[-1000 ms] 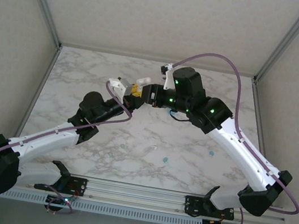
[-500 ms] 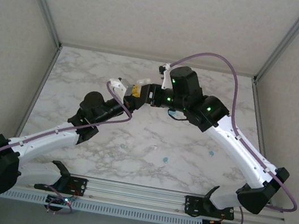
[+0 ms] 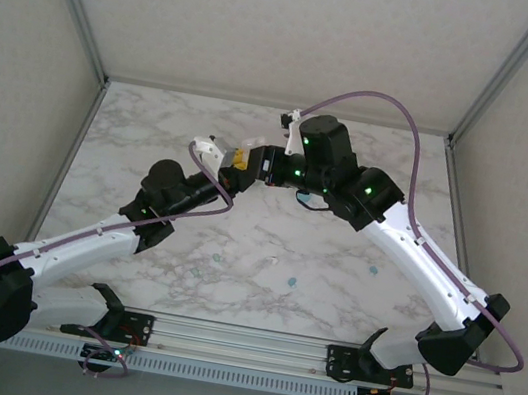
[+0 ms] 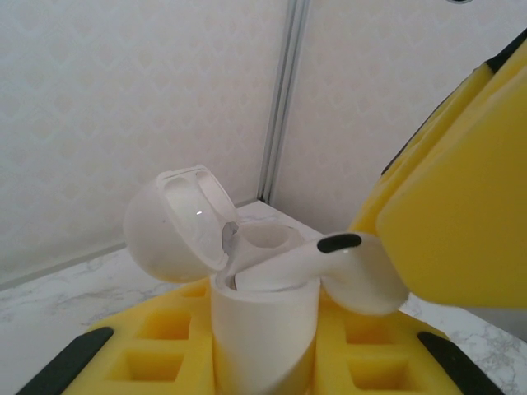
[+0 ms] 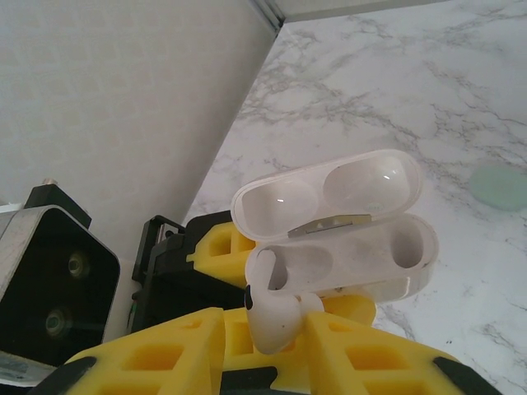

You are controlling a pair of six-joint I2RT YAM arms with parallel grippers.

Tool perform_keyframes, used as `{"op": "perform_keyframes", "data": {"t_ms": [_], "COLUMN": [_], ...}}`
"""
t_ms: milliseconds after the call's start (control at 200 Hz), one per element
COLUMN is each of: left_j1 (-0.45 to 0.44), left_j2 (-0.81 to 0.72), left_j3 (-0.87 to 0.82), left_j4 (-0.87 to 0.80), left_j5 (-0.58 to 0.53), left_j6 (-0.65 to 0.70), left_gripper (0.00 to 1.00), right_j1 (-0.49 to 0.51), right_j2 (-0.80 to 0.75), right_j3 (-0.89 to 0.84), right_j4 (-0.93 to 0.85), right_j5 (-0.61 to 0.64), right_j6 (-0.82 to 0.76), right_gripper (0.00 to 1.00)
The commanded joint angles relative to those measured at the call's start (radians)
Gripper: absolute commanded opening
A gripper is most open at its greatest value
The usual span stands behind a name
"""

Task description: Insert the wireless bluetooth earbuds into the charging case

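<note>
your right arm is edging a little further left than it was a second ago, its elbow shifting slightly with it, and the right gripper (image 3: 256, 159) is closing in on the left gripper (image 3: 236, 160) above the far middle of the marble table (image 3: 144, 127); your left arm is hardly shifting at all. the charging case (image 4: 263, 329) is sitting upright between the left gripper's yellow fingers (image 4: 156, 350), which are clamping its body from both sides, and its lid (image 4: 177, 226) is hanging open, tilted back. from the right wrist you are seeing the same case (image 5: 362, 263) with both wells facing the camera. the right gripper (image 5: 276, 350) is pinching the white earbud (image 5: 276, 313) by its head between its yellow pads (image 5: 177, 354), and the bud's stem is resting at the rim of the well on the left in that view, leaning and not seated down. from the left wrist the earbud (image 4: 350, 271) is lying slantwise across the case's mouth, touching it. down on the marble, well apart from both grippers, small flat teal spots are lying nearer the arm bases.
</note>
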Motion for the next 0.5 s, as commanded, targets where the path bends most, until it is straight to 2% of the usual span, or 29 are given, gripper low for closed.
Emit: {"op": "perform_keyframes", "data": {"t_ms": [0, 496], "left_j1": [-0.007, -0.007], "left_j2": [-0.022, -0.018], "left_j3": [0.035, 0.042], "left_j4": [0.004, 0.005], "left_j5": [0.048, 0.047], "left_j6": [0.015, 0.02], "left_gripper": [0.13, 0.13], "right_j1": [0.0, -0.001], "right_j2": [0.016, 0.036], "right_j3": [0.039, 0.073], "right_j4": [0.025, -0.044], "right_j5": [0.025, 0.066], "right_j6": [-0.002, -0.028], "right_gripper": [0.32, 0.28]}}
